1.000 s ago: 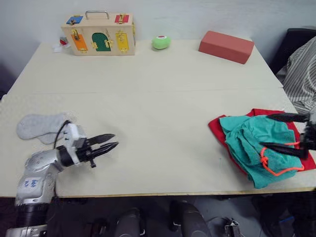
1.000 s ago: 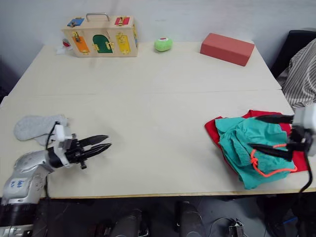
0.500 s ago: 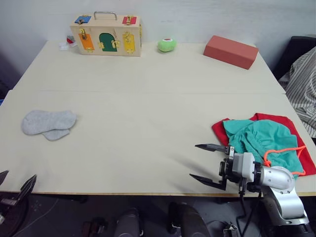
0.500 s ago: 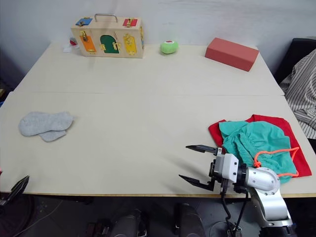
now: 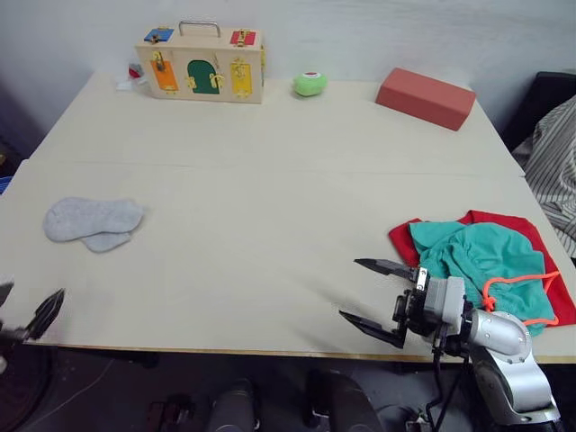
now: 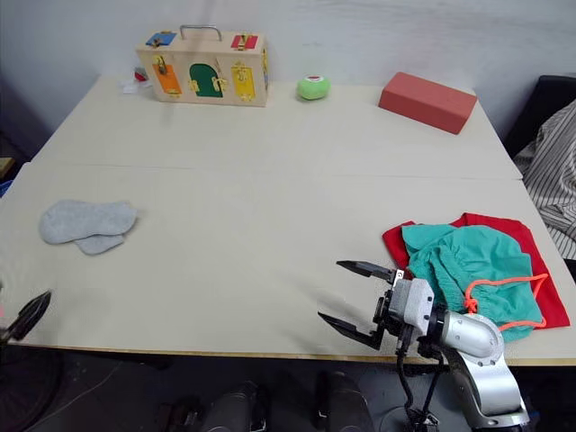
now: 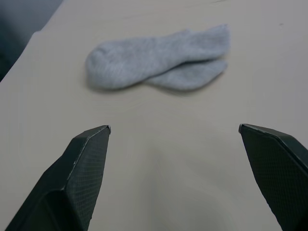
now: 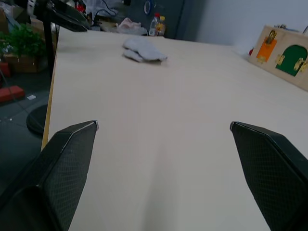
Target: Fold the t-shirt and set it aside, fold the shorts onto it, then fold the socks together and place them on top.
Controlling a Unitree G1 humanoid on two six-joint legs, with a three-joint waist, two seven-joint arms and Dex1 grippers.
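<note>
The light grey socks [image 5: 93, 220] lie overlapped on the table's left side, also seen ahead of my left gripper [image 7: 174, 127]. That gripper is open and empty, low at the table's near left edge, short of the socks. At the near right, the teal shorts [image 5: 472, 259] with an orange drawstring lie bunched on top of the red t-shirt [image 5: 533, 232], whose edges stick out around them. My right gripper [image 5: 350, 288] is open and empty, just left of that pile near the front edge, pointing left across the table.
Along the far edge stand a wooden latch box [image 5: 202, 61], a small green object [image 5: 310, 84] and a red-brown block [image 5: 425, 90]. A person's striped sleeve [image 5: 556, 166] shows at the right edge. The table's front edge [image 5: 225, 349] runs just below both grippers.
My left gripper has drawn back from beside the socks to the near left edge and opened wide. The right gripper has left the shorts and swung to the left of the pile.
</note>
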